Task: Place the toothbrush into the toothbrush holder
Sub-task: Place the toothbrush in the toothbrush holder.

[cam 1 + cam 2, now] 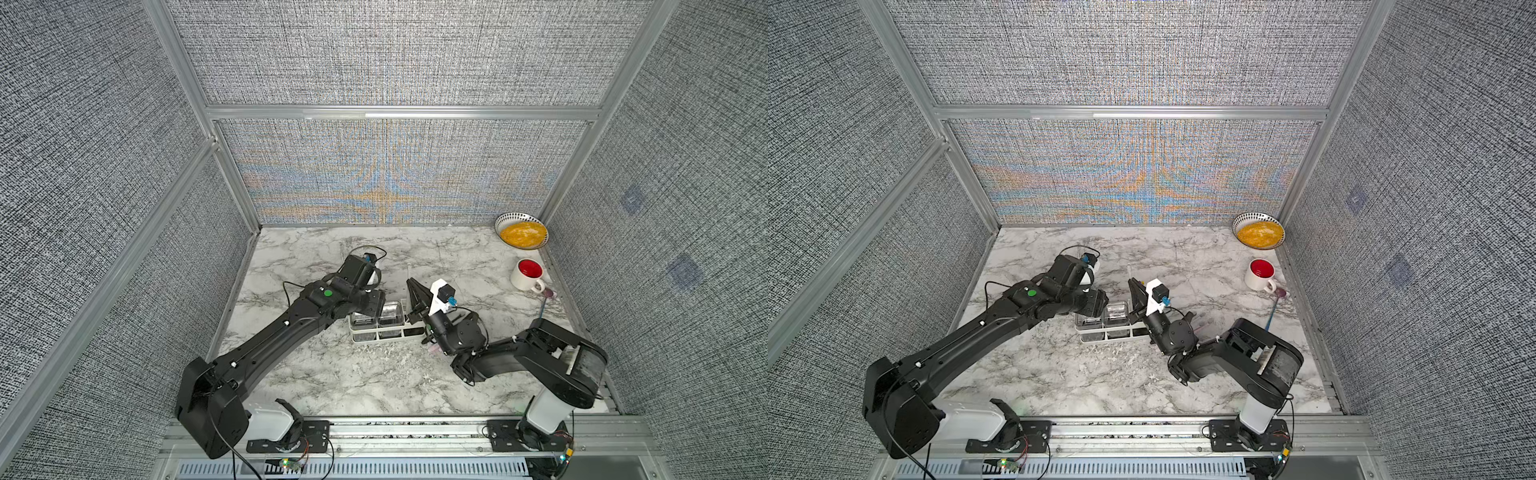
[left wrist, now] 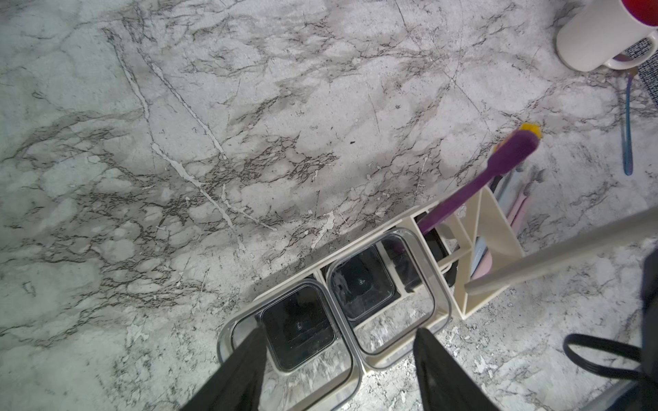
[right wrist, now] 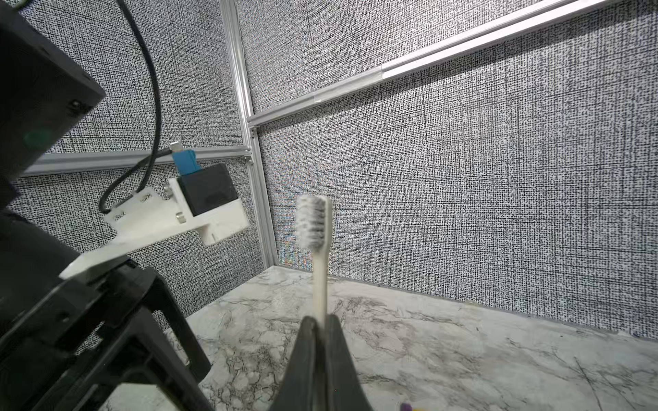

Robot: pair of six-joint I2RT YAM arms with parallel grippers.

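While the left gripper [image 2: 338, 334] hangs wide-jawed over the clear cups [image 2: 363, 281] of the toothbrush holder [image 2: 495, 245] near the middle of the counter [image 1: 332, 374], the right gripper [image 3: 322, 320] pinches the white toothbrush [image 3: 319, 267], bristles up, at the holder's cupless end compartment. Whether its tail is inside, I cannot tell.

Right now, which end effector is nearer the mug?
Right. The right end effector, gripping the toothbrush, is over the holder's end toward the mug; the left end effector is over its opposite end.
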